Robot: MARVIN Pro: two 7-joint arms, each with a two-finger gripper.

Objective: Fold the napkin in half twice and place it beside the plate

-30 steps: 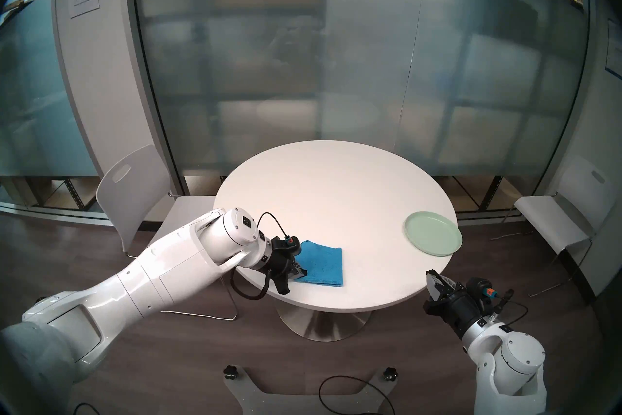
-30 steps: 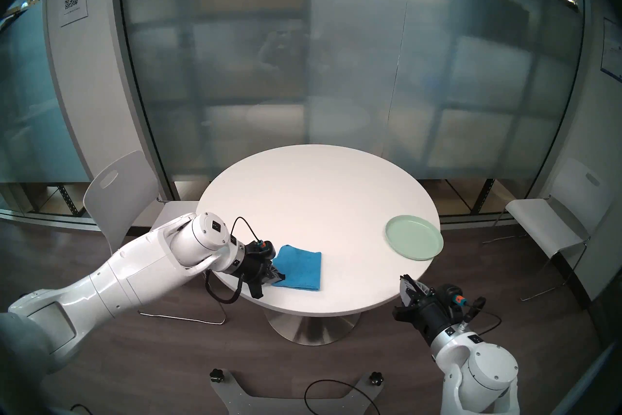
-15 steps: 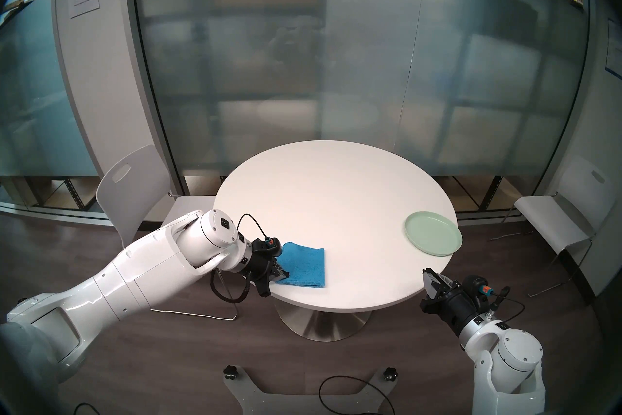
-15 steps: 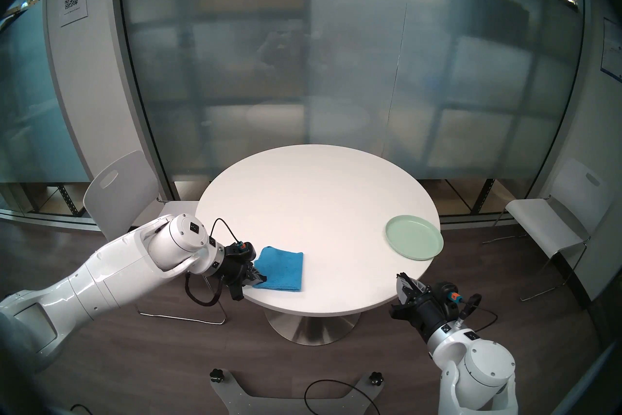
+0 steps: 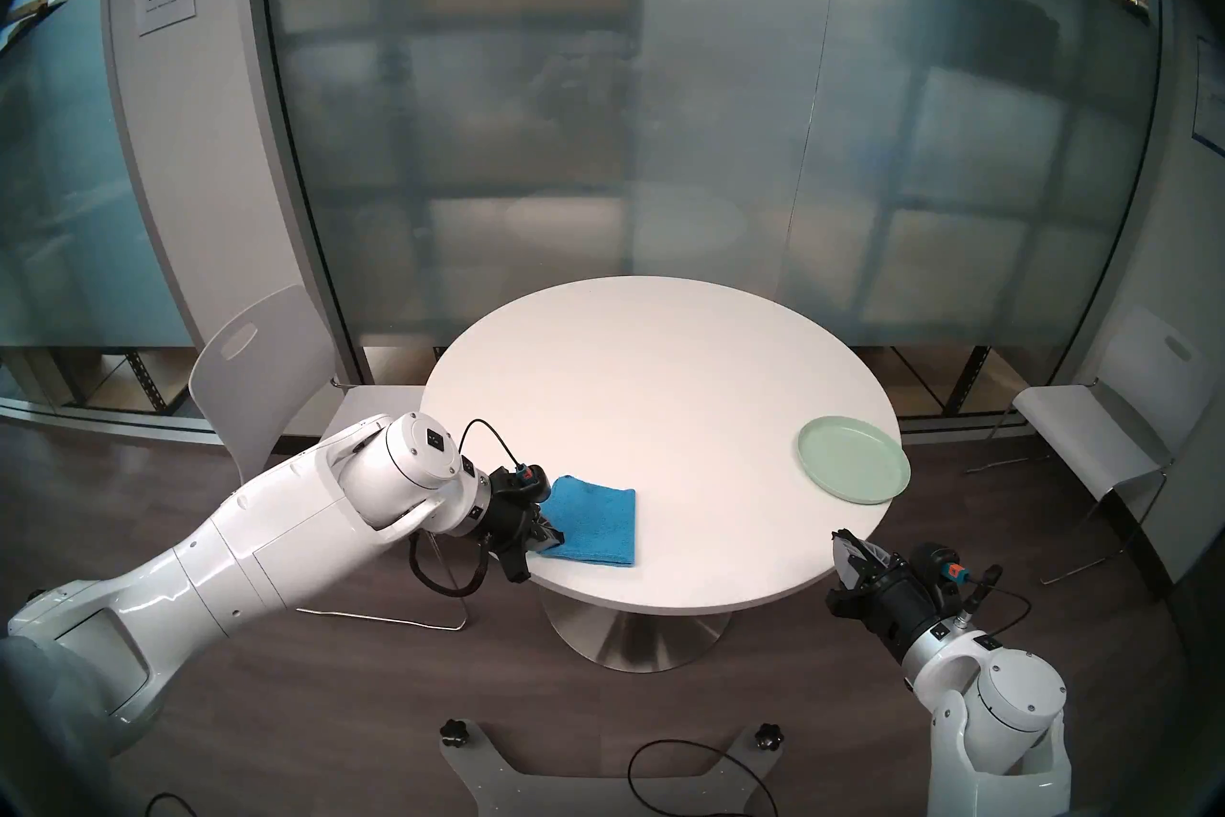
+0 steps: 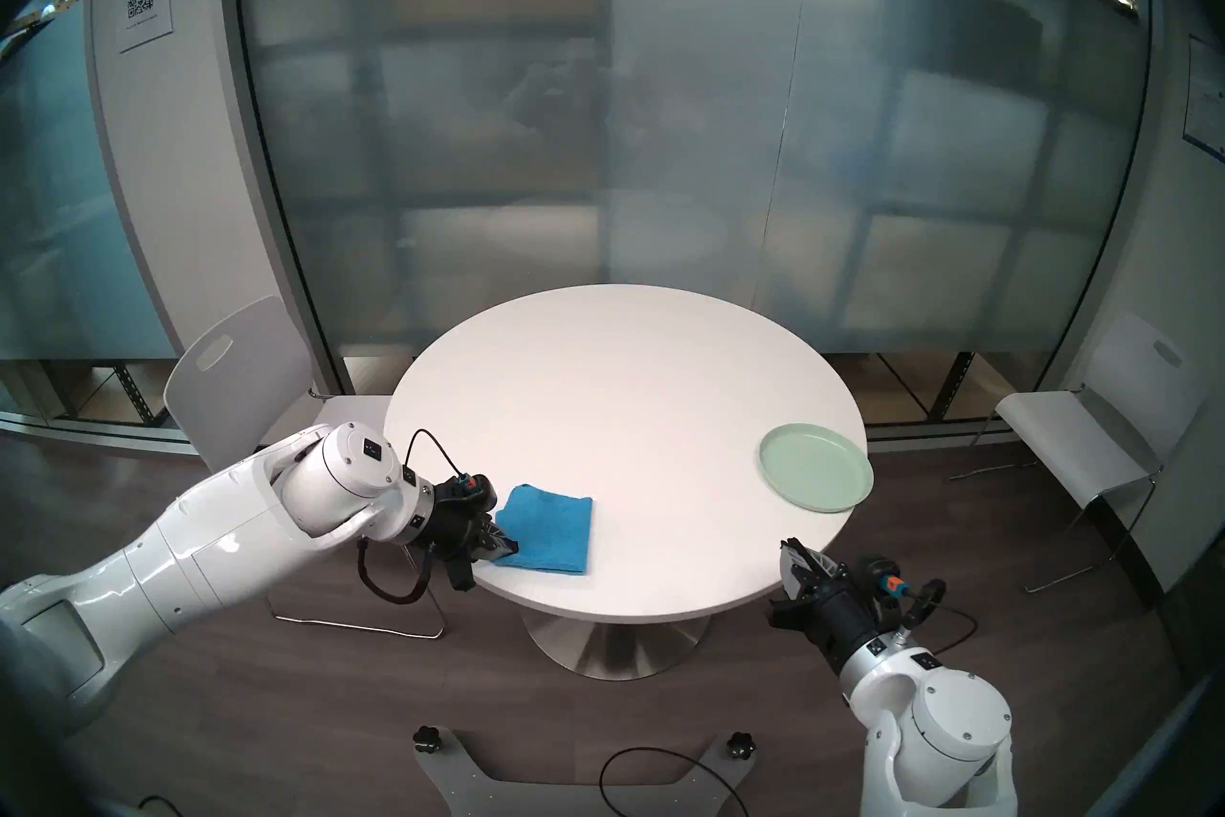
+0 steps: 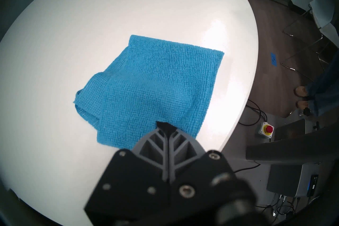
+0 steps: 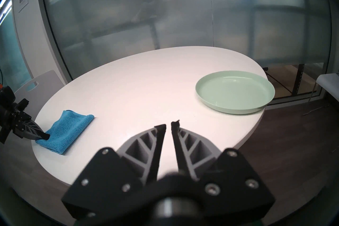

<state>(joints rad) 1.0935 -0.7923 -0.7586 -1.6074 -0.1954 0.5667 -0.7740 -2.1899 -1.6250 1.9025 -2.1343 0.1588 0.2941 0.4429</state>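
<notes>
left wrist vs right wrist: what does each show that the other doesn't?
Left wrist only: the left gripper from behind, jaws shut on the near edge of the blue napkin, its weave and a bunched fold at one side; on the floor, a red stop button and someone's shoes.

Right wrist only: the whole green plate near the table edge, and the right gripper, slightly open and holding nothing.

Both: the white table, the napkin, and the left gripper pinching it.
</notes>
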